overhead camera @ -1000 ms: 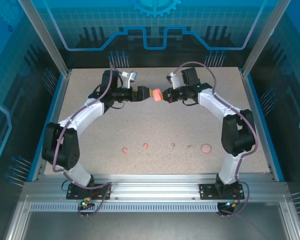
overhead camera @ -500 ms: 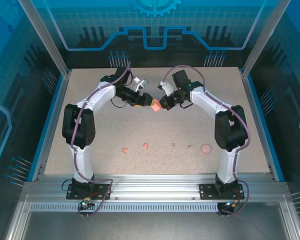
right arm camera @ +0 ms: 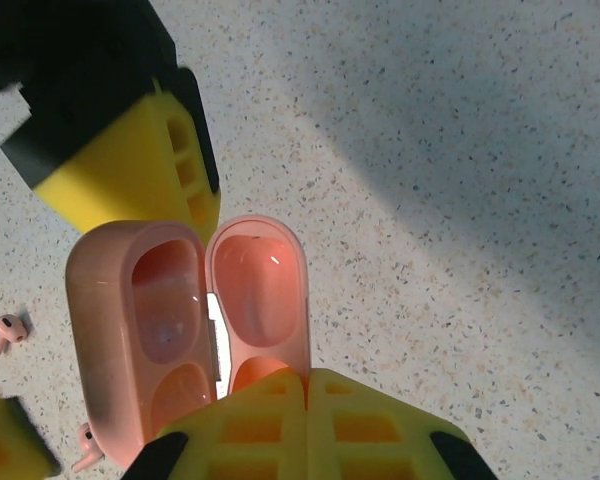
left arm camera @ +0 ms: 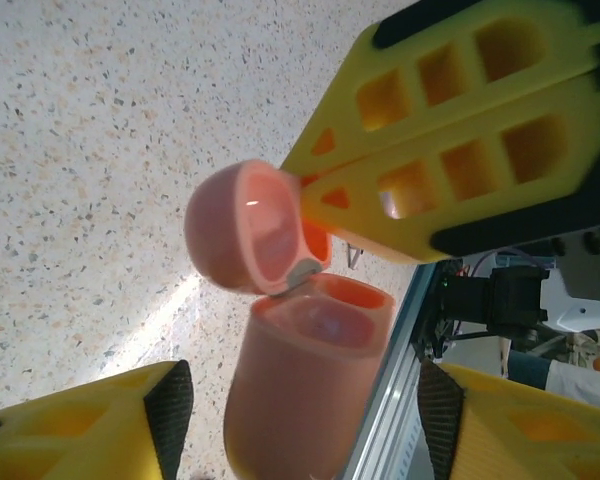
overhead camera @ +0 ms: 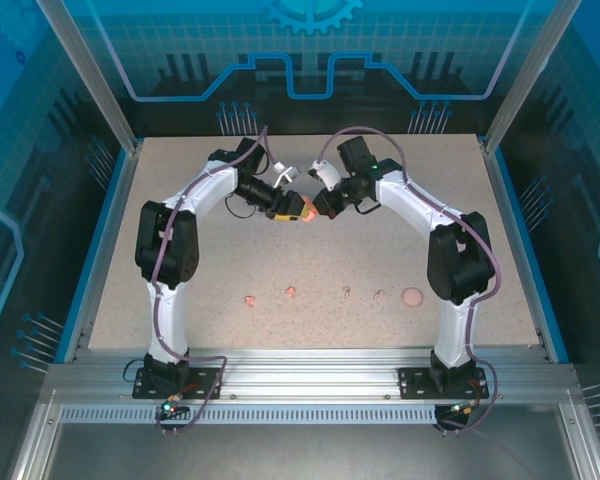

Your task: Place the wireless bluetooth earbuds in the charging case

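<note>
charging case [right arm camera: 140,330] open, lid [right arm camera: 255,290] swung back, up between both grippers. right gripper [right arm camera: 307,385] clenched on the lid's end. left gripper [left arm camera: 305,400] parted, fingers straddling case body, gaps either side. earbuds [overhead camera: 250,299] [overhead camera: 291,292] on table [overhead camera: 500,250], well base-side of both grippers; two small bits [overhead camera: 348,291] and pink disc [overhead camera: 412,296] in the same row

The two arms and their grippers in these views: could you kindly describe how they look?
Both the left arm and right arm have white links, black joints and a purple-grey cable looping along them. The left gripper and right gripper carry yellow fingers with cut-out windows and black bases.
</note>
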{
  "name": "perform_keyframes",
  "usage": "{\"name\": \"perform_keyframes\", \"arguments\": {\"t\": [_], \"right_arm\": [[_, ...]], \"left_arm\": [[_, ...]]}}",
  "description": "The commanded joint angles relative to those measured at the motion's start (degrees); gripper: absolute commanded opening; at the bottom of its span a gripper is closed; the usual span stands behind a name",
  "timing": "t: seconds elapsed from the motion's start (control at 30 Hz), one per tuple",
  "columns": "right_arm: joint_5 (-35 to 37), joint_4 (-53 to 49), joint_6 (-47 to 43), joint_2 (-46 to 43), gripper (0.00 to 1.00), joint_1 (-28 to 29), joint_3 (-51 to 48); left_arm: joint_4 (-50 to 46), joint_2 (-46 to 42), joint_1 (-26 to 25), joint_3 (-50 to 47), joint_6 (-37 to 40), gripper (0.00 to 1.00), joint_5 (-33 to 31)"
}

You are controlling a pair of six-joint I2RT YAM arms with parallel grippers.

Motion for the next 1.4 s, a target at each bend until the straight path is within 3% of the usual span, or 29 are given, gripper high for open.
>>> {"name": "perform_keyframes", "arguments": {"t": [0.0,0.23,0.6,1.0,1.37], "right_arm": [[-0.2,-2.3,-1.3,0.2,0.0,0.9,2.2],[0.2,-3.3,-2.1,0.3,0.0,1.2,2.4],[1.0,-3.9,-3.0,0.0,0.0,1.2,2.0],[1.0,-4.0,-3.1,0.0,0.0,1.0,2.2],[0.4,-4.2,-3.1,-0.3,0.0,1.1,2.3]], "left_arm": [[-3.2,0.9,-0.3,2.5,2.5,0.61,3.3],[-4.5,2.0,-0.2,4.1,3.5,0.58,4.0],[-7.4,4.1,0.0,7.4,4.9,0.43,5.8],[-9.5,4.7,0.0,7.8,6.3,0.35,6.6],[-8.8,5.3,0.1,8.2,5.9,0.4,7.0]]}}
